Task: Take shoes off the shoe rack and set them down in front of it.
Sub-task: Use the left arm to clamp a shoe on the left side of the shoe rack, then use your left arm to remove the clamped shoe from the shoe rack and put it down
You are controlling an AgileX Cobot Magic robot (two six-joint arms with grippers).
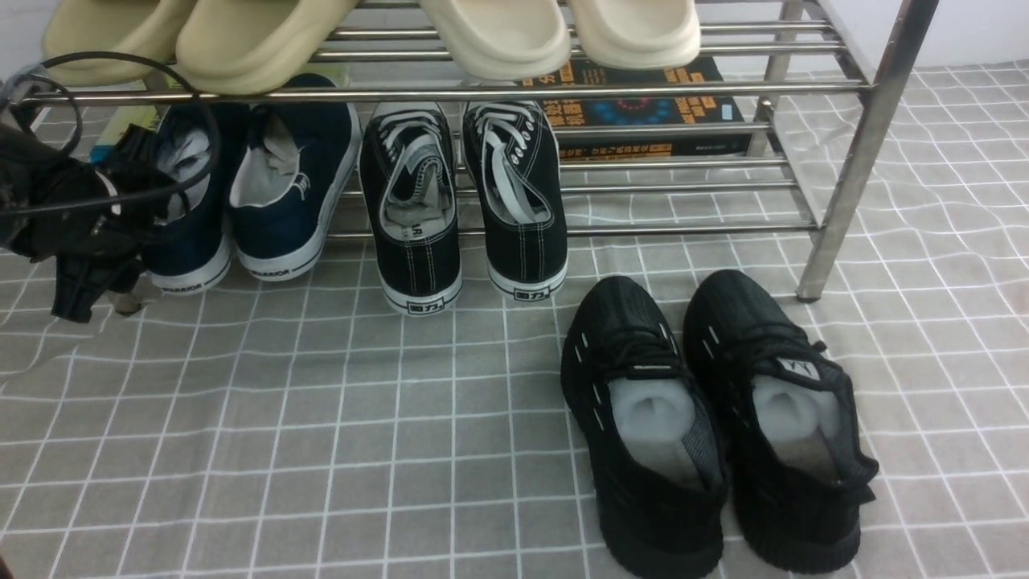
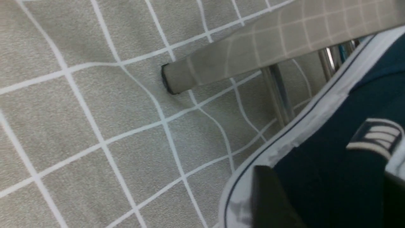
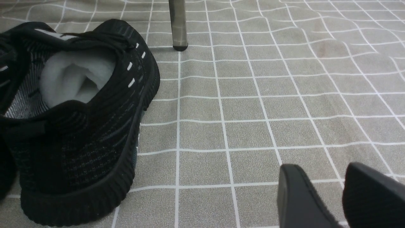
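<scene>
By the rack's (image 1: 864, 161) left end, left fingers (image 2: 269, 196) stood wide astride a navy shoe's (image 2: 332, 158) wall and should clamp firmly before lifting; right fingers (image 3: 300, 196) hung narrow, empty.

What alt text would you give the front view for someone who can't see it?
Two navy slip-ons sit at the left on the lower shelf of a steel shoe rack, the robot's left gripper close beside them. Next to them stand black lace-up sneakers, beige slippers lie on the top shelf, and black knit trainers rest on the grey checked cloth in front.
</scene>
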